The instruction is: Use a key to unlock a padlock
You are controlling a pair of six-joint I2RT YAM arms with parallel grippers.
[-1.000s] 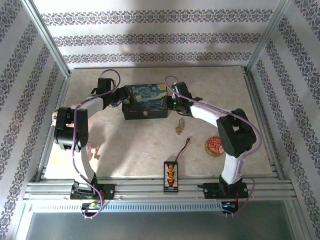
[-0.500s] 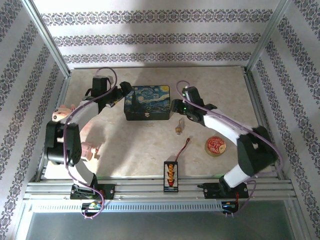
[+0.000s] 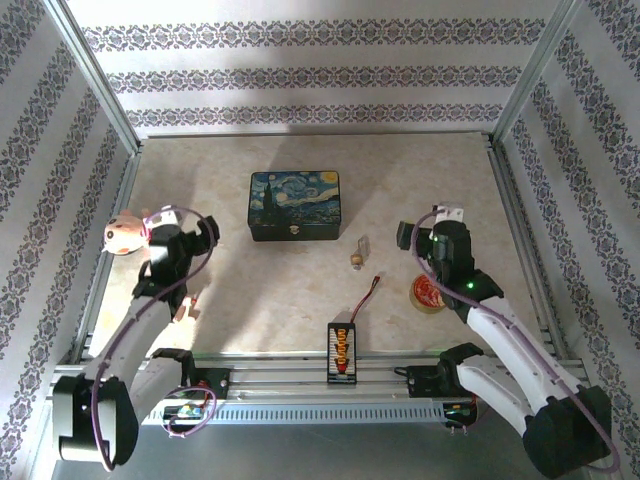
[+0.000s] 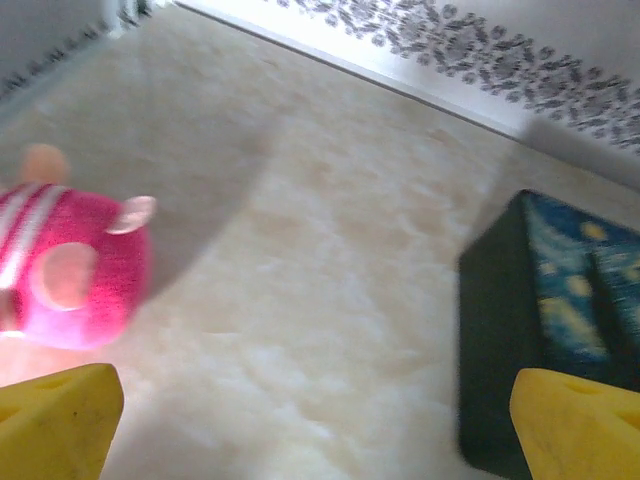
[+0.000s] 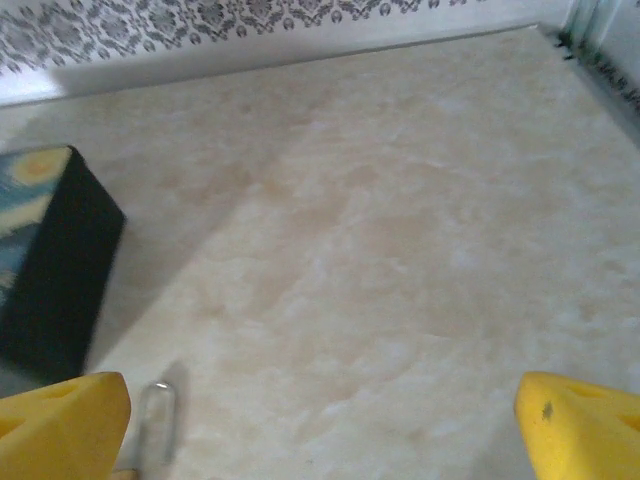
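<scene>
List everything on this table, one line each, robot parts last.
box: one, dark blue, painted, far centre
padlock: one, brass, right and nearer than the box
connector board: one, orange on black, near edge, centre
wire: one, red-black, running from the board
round disc: one, red, right side
plush pig: one, pink, left edge
small pinkish object: one, near left, too small to identify
left end effector: one, yellow fingers, open, empty
right end effector: one, yellow fingers, open, empty

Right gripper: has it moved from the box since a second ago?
Yes. The right gripper has pulled back from the painted box, toward the near-right, and is now near the round red tin.
</scene>
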